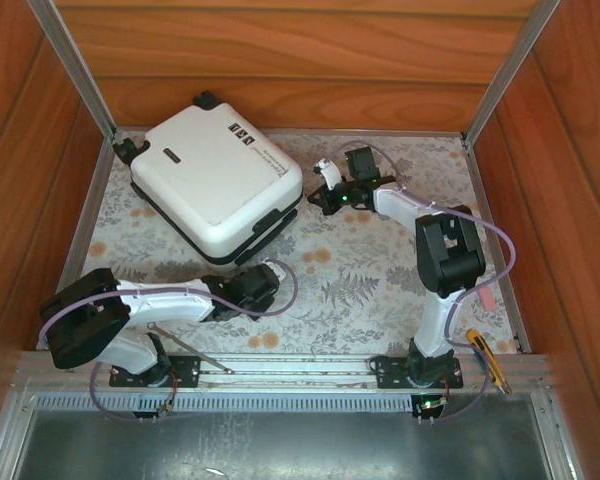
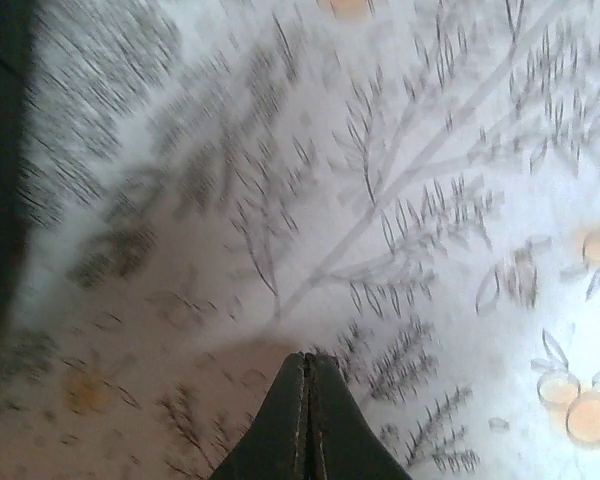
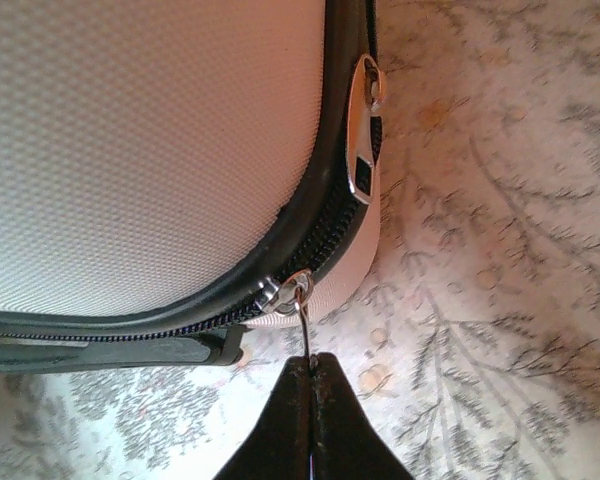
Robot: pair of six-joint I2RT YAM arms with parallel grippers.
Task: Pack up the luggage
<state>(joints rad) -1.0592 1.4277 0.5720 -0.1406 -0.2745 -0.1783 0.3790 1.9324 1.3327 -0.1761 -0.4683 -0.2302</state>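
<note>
- Top view: the luggage (image 1: 215, 185) lies shut on the worktop's (image 1: 380, 290) far left, contents hidden. The left tool (image 1: 263, 283) is near its front edge, the right tool (image 1: 320, 195) at its right corner.
- Left wrist: left tool closed, empty, over the floral worktop.
- Right wrist: right tool pinches the zipper pull (image 3: 302, 305) at the luggage's rounded corner.

- How does the left arm (image 1: 170, 300) sit?
- Folded low, forearm reaching right. The left gripper (image 2: 308, 360) has its jaws pressed together on nothing.
- And the right arm (image 1: 445, 255)?
- Elbow raised, forearm stretched forward and left, the right gripper (image 3: 313, 364) pinched tight on a thin zip pull (image 3: 304, 312)
</note>
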